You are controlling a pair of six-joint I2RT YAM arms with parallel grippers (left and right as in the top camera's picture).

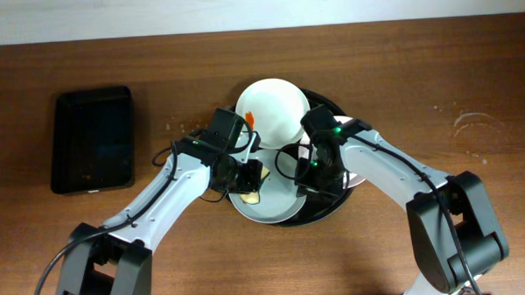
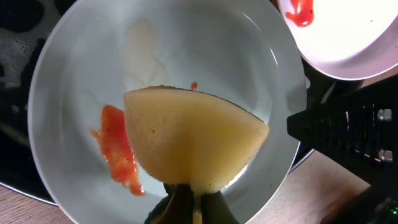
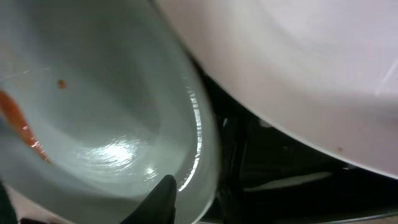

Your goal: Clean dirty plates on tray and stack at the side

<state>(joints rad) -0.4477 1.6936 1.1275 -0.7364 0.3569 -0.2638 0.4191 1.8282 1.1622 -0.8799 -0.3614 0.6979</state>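
The tray sits mid-way along the surface, toward its far edge, carrying the plates. The left tool pinches a sponge over the near plate. That plate's smear is hidden overhead but plain in the left wrist view. The right tool is at the same plate; I cannot tell its grip.

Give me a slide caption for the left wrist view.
Left end effector holds a yellow sponge over a white plate with an orange smear, on the black tray.
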